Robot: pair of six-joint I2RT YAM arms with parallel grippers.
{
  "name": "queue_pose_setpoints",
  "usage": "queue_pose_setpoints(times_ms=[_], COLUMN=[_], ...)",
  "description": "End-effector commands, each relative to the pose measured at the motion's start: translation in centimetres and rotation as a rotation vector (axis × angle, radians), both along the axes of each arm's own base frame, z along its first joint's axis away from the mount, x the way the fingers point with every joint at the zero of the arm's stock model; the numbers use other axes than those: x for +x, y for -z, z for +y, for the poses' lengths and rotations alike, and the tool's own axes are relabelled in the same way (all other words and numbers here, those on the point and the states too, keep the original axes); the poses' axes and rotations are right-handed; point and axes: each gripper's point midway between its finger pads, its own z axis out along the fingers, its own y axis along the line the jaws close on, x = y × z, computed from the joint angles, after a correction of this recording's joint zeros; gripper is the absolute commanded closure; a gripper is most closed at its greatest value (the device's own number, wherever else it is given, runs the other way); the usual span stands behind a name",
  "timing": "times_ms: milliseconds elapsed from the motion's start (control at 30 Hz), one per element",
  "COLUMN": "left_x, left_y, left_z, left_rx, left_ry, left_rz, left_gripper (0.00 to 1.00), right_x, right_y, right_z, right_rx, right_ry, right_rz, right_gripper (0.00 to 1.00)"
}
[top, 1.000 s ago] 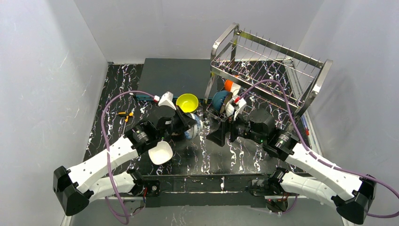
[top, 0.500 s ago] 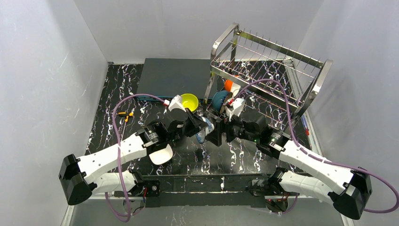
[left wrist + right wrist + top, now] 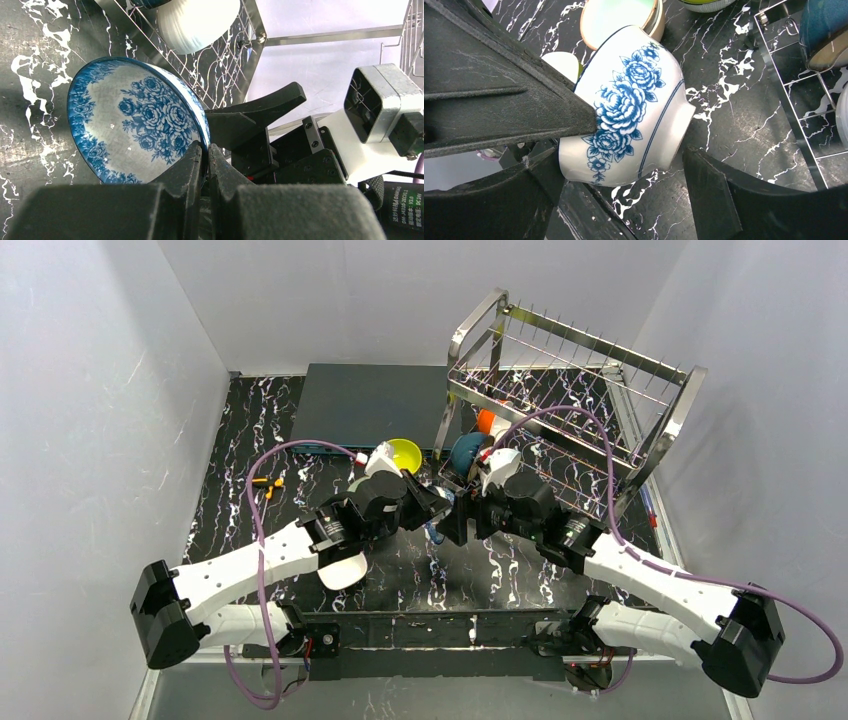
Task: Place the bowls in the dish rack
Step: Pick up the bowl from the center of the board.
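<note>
A white bowl with blue flowers (image 3: 135,125) hangs tilted over the table, and my left gripper (image 3: 205,147) is shut on its rim. The same bowl (image 3: 634,110) lies between the spread fingers of my right gripper (image 3: 624,160), which is open; a gap shows at the right finger (image 3: 719,200). From above, the two grippers, left (image 3: 430,502) and right (image 3: 458,520), meet just left of the dish rack (image 3: 570,370). A dark blue bowl (image 3: 466,450), an orange bowl (image 3: 486,421) and a white bowl (image 3: 197,22) stand in its lower tier.
A yellow-green bowl (image 3: 405,453) and a pale green bowl (image 3: 619,15) sit on the table behind the grippers. Another white bowl (image 3: 340,570) lies under the left arm. A flat grey-blue box (image 3: 370,400) is at the back; a small yellow tool (image 3: 265,485) lies at the left.
The left arm carried the flowered bowl rightwards. The right arm came left until its open fingers straddle the bowl, and they have narrowed slightly.
</note>
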Motion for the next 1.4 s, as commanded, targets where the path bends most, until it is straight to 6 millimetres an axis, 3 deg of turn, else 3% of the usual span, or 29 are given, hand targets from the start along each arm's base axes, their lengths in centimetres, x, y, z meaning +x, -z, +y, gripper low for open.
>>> queue_pose_setpoints(times_ms=[0,133,333,400,567,700,867,1000,1200,1367], left_x=[0.8,0.7,0.7,0.7,0.5,0.2,0.0,-0.8,-2.9,-3.2], left_y=[-4.4,-4.0,-3.6,-3.4,-2.3,-1.0,0.9,4.1,6.8,7.1], left_z=[-1.0,-1.3,-1.0,-0.8,0.3,2.4,4.8,6.0,4.0,2.5], left_rx=[-0.12,-0.116,-0.097,-0.084,-0.027,0.09,0.23,0.285,0.188,0.059], left_ry=[-0.026,-0.011,-0.011,-0.008,-0.012,0.0,0.056,0.147,0.316,0.338], left_rz=[-0.069,-0.064,-0.074,-0.084,-0.101,-0.135,-0.125,-0.042,-0.023,-0.037], left_gripper=[1.0,1.0,1.0,0.86,0.4,0.15,0.08,0.08,0.09,0.13], right_x=[0.7,0.8,0.8,0.8,0.6,0.2,0.0,-0.4,-1.8,-2.9], right_y=[1.0,1.2,1.0,1.1,1.8,2.5,2.2,1.1,-2.3,-5.4], right_z=[0.0,0.2,-0.1,-0.4,-1.2,-2.1,-2.9,-3.2,-2.0,-0.7], right_rx=[-0.02,-0.028,-0.018,-0.022,-0.06,-0.095,-0.105,-0.074,0.062,0.2], right_ry=[0.026,0.011,0.023,0.034,0.037,0.045,0.049,0.037,-0.029,-0.083], right_rz=[-0.011,-0.013,-0.027,-0.027,-0.031,-0.022,-0.023,-0.021,-0.01,-0.006], right_gripper=[0.14,0.39,0.9,0.99,0.99,0.99,0.99,0.99,0.99,0.99])
